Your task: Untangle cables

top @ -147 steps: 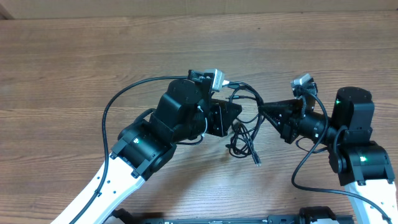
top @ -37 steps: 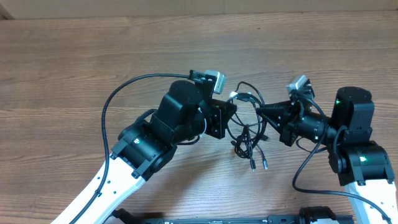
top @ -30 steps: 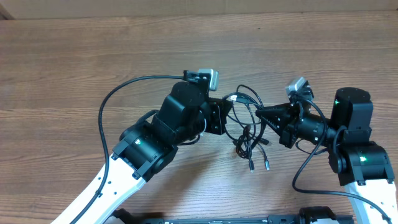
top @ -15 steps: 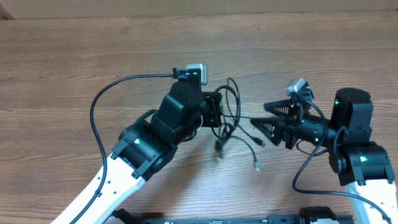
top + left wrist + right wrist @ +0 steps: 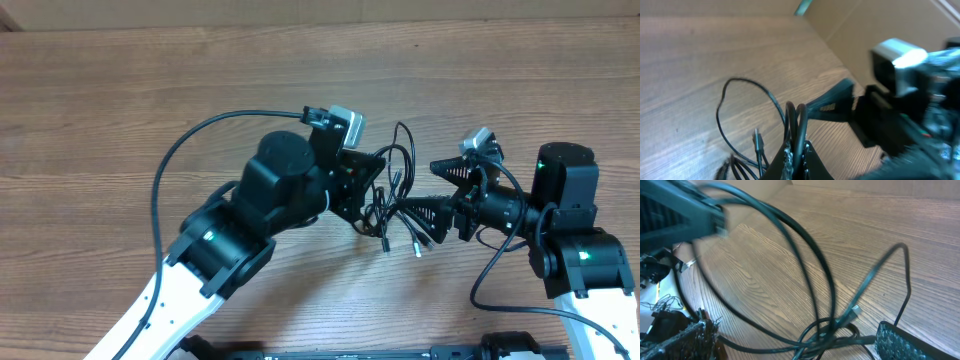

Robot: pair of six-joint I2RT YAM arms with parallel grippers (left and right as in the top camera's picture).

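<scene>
The cables [image 5: 396,196] are thin black cords in a tangled bunch hanging between the two arms, with small plugs [image 5: 417,247] dangling near the wood. My left gripper [image 5: 378,170] is shut on a loop of them; in the left wrist view its fingertips [image 5: 796,152] pinch a cord that rises in an arc [image 5: 742,85]. My right gripper [image 5: 418,186] is open, its fingers spread on either side of the bunch. From the right wrist the cables [image 5: 840,327] cross the gap of the right gripper [image 5: 793,327] without being clamped.
Wooden table [image 5: 120,90] all round. The left arm's thick black cable [image 5: 185,155] arcs over the table at left. A cardboard wall [image 5: 300,12] runs along the far edge. The right wrist's camera [image 5: 897,59] sits close ahead of the left fingers.
The right gripper opened and let the cables go. The left gripper, still shut, swung left with the bunch and has come back right, so the cords hang between the right fingers.
</scene>
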